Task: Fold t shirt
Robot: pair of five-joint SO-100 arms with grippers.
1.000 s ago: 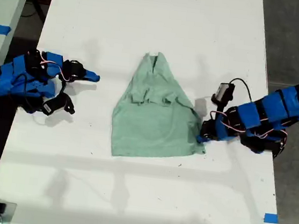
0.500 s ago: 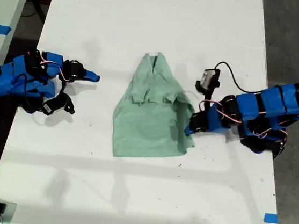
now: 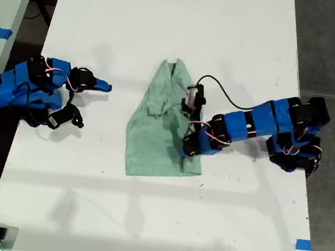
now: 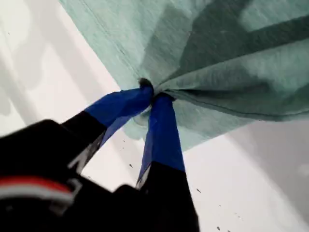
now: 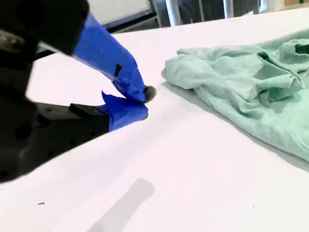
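T shirt [image 3: 161,128] lay mid-frame on the white counter [image 3: 166,28] in the exterior view. Over the last second the first pincer [image 4: 153,94], clamped on its hem corner, had dragged that edge inward, starting a fold. The second pincer [image 5: 142,101] rested empty, nearly shut, well apart; nothing blocked the way.

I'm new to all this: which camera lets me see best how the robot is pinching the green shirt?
The first wrist view: my first gripper is shut on a bunched fold of the t shirt, close up. The exterior view shows the whole t shirt but the pinch is small. The second wrist view shows only the shirt's crumpled far side, no pinch.
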